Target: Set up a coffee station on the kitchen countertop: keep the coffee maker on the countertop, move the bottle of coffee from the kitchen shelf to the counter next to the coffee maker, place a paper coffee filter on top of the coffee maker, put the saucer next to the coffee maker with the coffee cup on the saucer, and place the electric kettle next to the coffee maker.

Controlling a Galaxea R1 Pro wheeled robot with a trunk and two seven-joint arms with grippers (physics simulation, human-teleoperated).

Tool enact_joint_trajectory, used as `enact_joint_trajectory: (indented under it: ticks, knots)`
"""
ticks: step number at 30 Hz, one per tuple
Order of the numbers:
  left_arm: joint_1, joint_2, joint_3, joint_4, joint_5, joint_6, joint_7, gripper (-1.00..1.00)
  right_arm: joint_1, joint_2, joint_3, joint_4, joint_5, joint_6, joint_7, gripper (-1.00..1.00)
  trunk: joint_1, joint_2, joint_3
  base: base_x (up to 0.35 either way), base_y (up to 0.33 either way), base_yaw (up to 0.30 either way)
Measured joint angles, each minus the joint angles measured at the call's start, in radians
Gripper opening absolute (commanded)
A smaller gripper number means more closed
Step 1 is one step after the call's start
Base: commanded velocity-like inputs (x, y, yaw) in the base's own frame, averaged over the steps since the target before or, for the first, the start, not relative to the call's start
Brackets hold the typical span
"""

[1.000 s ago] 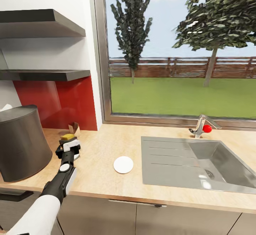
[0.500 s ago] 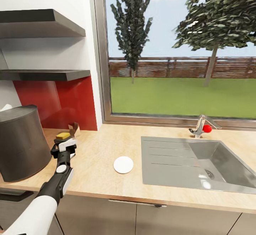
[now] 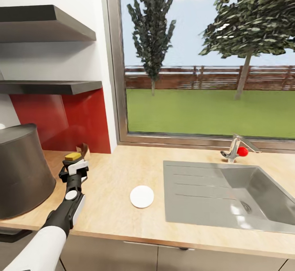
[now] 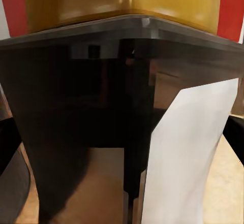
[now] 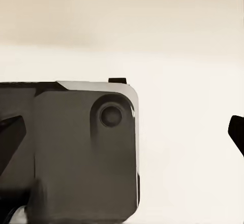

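One gripper matters here: the left gripper (image 3: 74, 165), which reaches out over the kitchen countertop (image 3: 110, 205) near its left end, with the bottle of coffee (image 3: 73, 156) right at its tip. From the left wrist view the bottle of coffee fills the space ahead of the fingers, dark glass, white label and gold cap up close, so I judge the jaws are closed on it, low on the body, though the pads themselves are hidden. The bottle appears to sit on or just above the worktop, towards the back edge by the red splashback, just beside the big dark rounded appliance (image 3: 20, 170) at the left end.

Letting go while the bottle is tilted or not fully down could topple it against that appliance. Pulling back with a finger dragging the label would do the same.

The saucer (image 3: 141, 196) lies bare further right, near the front edge, just before the sink (image 3: 229, 199).
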Motion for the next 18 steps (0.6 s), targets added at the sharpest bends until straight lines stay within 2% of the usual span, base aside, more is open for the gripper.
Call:
enact_joint_trajectory:
  ticks: [5, 11, 18]
  knots:
    - [-0.001, 0.002, -0.001, 0.000, 0.000, 0.001, 0.001, -1.00, 0.000, -0.006, 0.002, 0.086, 0.004, 0.001, 0.000, 1.00, 0.000, 0.000, 0.000, 0.065, 0.000, 0.000]
    - [0.000, 0.005, -0.001, 0.000, 0.000, 0.000, 0.000, -1.00, 0.004, -0.023, 0.004, 0.108, 0.005, 0.003, 0.000, 1.00, 0.000, 0.000, 0.000, 0.009, 0.000, 0.000]
    - [0.001, 0.004, -0.002, 0.000, 0.000, 0.001, 0.001, -1.00, 0.004, -0.019, 0.003, 0.109, 0.003, 0.004, 0.002, 1.00, 0.000, 0.000, -0.003, 0.006, 0.000, 0.026]
